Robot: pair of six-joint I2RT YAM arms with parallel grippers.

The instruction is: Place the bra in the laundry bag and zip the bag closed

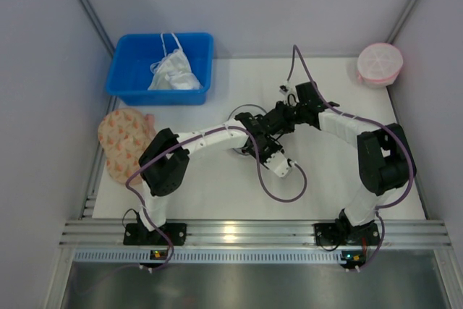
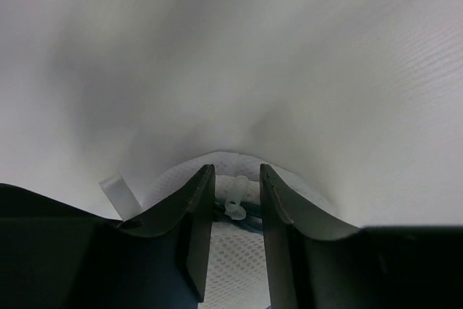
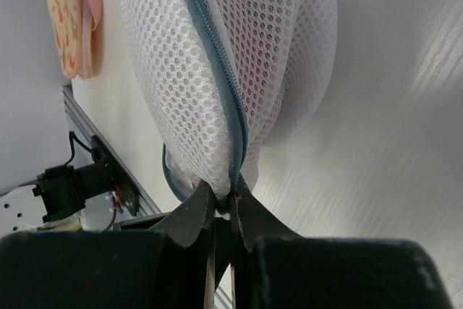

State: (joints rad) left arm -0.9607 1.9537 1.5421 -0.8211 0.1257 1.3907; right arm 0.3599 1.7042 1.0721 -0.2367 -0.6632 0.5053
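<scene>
The white mesh laundry bag (image 1: 234, 116) lies mid-table, mostly hidden under both grippers. My right gripper (image 1: 269, 122) is shut on the bag's edge at the end of its grey-blue zipper (image 3: 217, 70). In the right wrist view (image 3: 224, 197) the bag (image 3: 181, 85) stretches away from the jaws. My left gripper (image 1: 255, 142) hangs over the bag (image 2: 235, 258). Its jaws (image 2: 237, 179) stand a little apart, with the translucent white zipper pull (image 2: 235, 205) loose between them. The dark-red bra shows in no view.
A blue bin (image 1: 130, 70) with a white garment (image 1: 173, 74) stands at the back left. A beige patterned disc (image 1: 124, 142) lies at the left edge and also shows in the right wrist view (image 3: 65, 19). A pink round mesh bag (image 1: 380, 63) sits at the back right.
</scene>
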